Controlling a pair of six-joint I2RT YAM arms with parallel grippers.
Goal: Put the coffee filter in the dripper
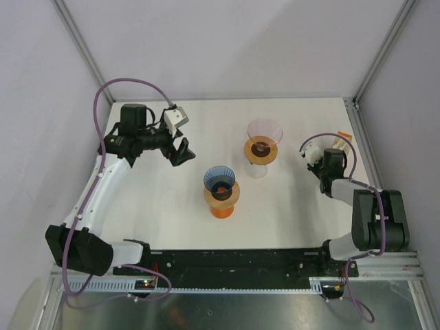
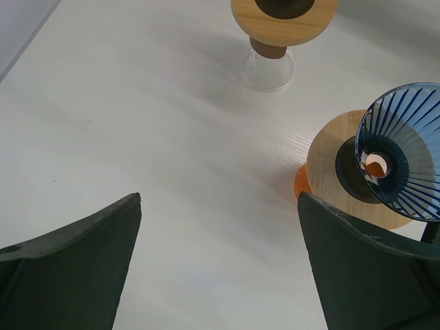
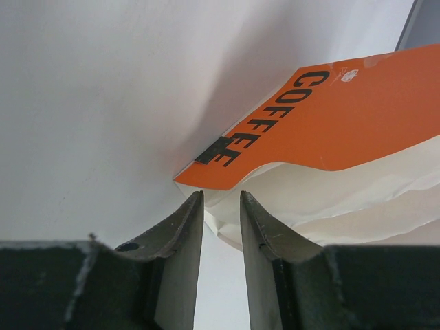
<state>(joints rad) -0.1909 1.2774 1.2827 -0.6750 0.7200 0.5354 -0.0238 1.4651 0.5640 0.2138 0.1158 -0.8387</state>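
The table [image 1: 295, 206] was plain white, faintly grained in the left wrist view. Pale grey walls [image 1: 227, 41] shut it in, with metal posts [image 1: 82, 48] at the corners. The blue dripper [image 1: 219, 180] stood near the table's middle, on a wooden collar over an orange base. Beyond it and a little to its right stood the pink dripper [image 1: 265, 130], on a like collar over a clear base. Well to the blue dripper's right and somewhat beyond it lay the pack [image 1: 342, 141] of filters. The left gripper [image 1: 180, 152] hung to the blue dripper's left, fingers spread wide and holding nothing.

From above, the pack was only a small orange-and-white scrap beside the right gripper [image 1: 334, 152]. The right wrist view showed it plainly: an orange flap printed COFFEE over a stack of white filters [image 3: 357, 199] lying on the table. There the right gripper [image 3: 221, 196] had its fingers a narrow slot apart at the stack's corner. Paper seemed to show within the slot, but I could not tell whether it was pinched. The left wrist view showed the ribbed bowl of the blue dripper [image 2: 404, 151] and the hole at its bottom.
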